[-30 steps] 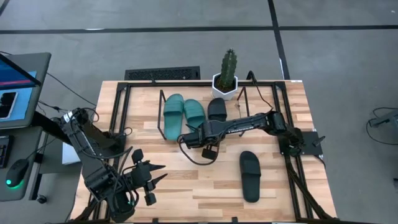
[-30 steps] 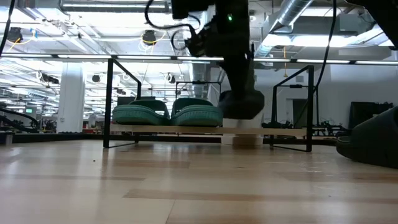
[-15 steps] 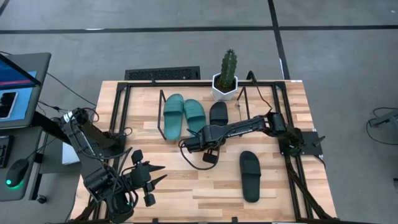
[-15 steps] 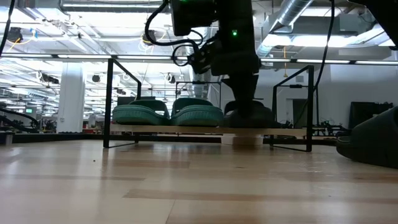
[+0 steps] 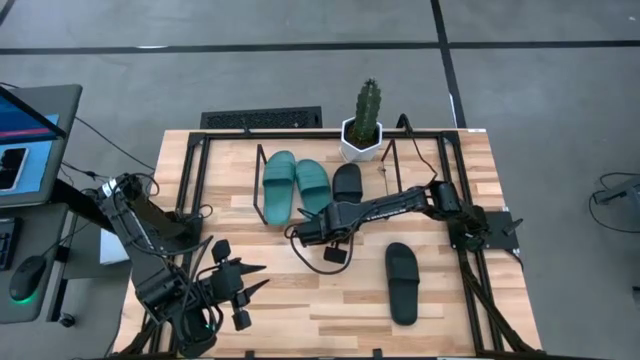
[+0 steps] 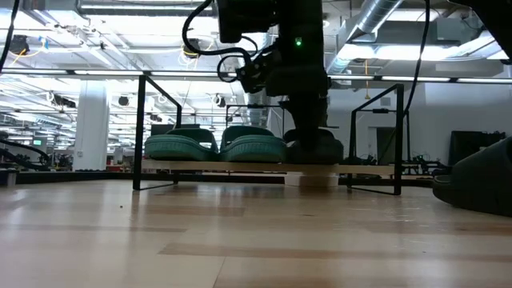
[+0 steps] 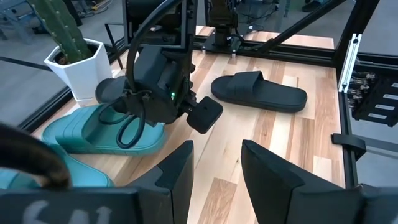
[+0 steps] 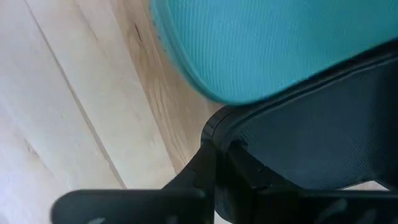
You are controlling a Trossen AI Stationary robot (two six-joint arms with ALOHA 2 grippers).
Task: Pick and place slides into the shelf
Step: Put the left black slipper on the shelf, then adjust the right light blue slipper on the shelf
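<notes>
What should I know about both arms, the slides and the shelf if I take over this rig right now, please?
Right gripper: at the shelf, at the heel of a black slide that lies on the board beside the teal pair; whether its fingers hold the slide I cannot tell.
Left gripper: waiting at the table's near left corner, fingers open, holding nothing.
Done: two teal slides and one black slide on the shelf.
Left: the second black slide lies on the table to the right, in front of the shelf.
</notes>
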